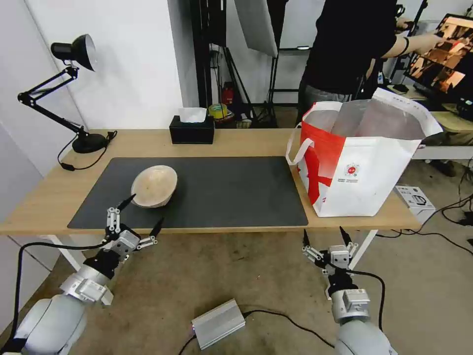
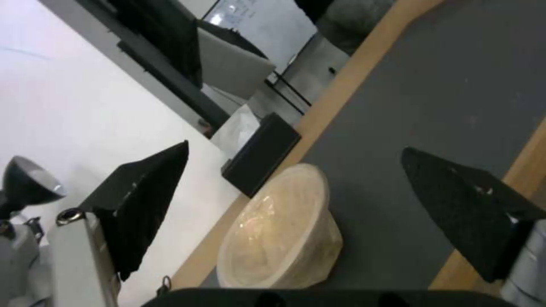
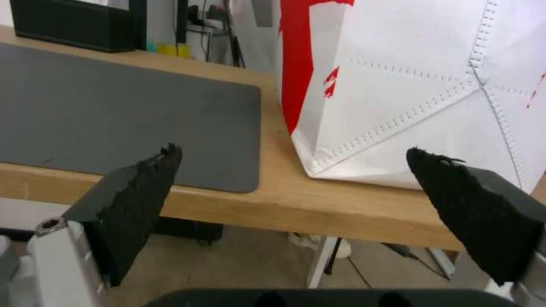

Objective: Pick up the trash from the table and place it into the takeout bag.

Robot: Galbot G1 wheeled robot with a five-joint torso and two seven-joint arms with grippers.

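1. Left hand point(image 1: 144, 214): fingers spread, holding nothing, poised at the worktop's point(image 1: 236, 143) near edge, just short of the bowl point(image 1: 154, 185).
2. Bowl: upright on the mat point(image 1: 221, 190).
3. Right hand point(image 1: 325, 236): fingers spread, holding nothing, below the worktop edge near the bag point(image 1: 362, 158).
4. Bag: upright, open, at the worktop's right end.

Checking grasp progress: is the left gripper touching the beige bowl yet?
Apart. The left wrist view shows the beige bowl lying on the dark mat between and beyond the open jaws of the left gripper, with mat visible to its right.
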